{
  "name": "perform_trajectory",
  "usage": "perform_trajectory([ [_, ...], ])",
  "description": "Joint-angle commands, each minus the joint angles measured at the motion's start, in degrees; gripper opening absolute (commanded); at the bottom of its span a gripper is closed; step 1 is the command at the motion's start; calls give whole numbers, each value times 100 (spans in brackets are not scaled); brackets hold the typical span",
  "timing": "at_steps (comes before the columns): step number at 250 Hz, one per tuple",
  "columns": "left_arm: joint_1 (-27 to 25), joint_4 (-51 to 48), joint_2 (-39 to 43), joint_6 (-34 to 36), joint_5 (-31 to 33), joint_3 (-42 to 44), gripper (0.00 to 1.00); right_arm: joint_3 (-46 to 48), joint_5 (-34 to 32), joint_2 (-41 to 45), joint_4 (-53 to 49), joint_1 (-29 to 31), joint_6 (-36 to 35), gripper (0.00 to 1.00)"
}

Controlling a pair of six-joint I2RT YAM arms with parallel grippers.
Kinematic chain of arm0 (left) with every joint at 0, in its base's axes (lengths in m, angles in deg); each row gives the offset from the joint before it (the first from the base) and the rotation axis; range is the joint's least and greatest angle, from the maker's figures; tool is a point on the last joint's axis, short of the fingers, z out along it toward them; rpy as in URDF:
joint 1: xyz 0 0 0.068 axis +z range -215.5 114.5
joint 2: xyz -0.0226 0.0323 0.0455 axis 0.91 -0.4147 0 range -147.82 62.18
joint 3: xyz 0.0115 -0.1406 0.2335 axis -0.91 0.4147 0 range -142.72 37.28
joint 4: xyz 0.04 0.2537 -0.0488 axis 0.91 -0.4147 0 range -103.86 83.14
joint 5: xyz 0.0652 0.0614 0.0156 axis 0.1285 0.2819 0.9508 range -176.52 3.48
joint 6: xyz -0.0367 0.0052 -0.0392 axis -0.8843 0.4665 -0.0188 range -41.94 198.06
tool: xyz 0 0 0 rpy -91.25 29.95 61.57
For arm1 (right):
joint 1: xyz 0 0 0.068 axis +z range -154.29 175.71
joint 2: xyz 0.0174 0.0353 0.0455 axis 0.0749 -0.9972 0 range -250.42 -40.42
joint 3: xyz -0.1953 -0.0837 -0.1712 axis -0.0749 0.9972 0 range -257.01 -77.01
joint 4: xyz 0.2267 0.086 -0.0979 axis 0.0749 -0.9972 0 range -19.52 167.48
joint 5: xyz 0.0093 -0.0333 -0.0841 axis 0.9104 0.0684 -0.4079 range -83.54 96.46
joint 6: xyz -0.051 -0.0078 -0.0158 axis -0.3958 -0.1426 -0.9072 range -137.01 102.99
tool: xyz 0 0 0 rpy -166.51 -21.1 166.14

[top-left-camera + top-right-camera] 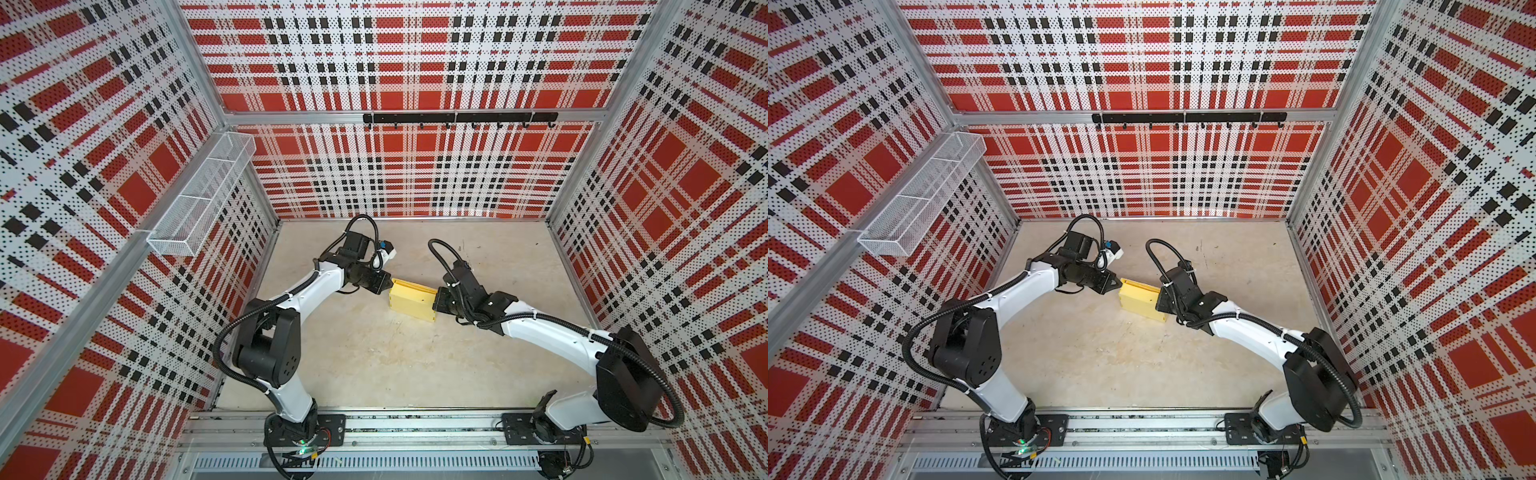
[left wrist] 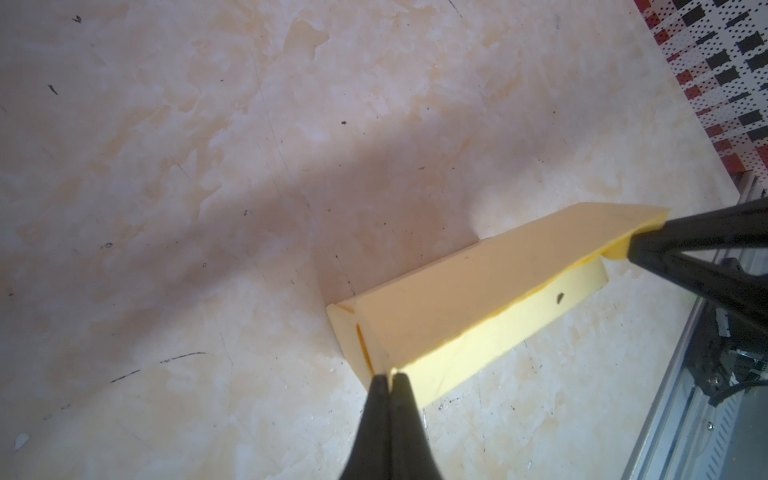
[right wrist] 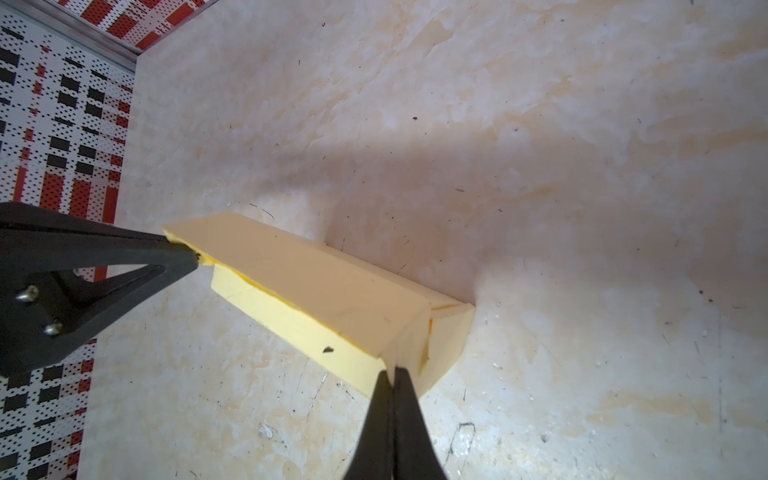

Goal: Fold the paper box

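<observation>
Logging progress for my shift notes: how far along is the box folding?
Done: the paper box stands as a rectangular body on the table, its end walls up. In hand: the left gripper and right gripper each pinch one end of the raised lid flap. Left: lowering that flap and closing it; a gap shows beneath it.

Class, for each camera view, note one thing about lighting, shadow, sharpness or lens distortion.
In both top views lines on the plaid wall curve, a wide-lens effect, under even light; in the left wrist view a broad soft shadow crosses the table beyond the paper box, the left gripper close and blurred; in the right wrist view a like shadow, the right gripper equally soft.
</observation>
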Motion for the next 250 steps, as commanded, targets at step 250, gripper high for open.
perform_trajectory([
  [250,-42,-61,15,7,-132,-55,0,372,169,80,628,-42,319,0],
])
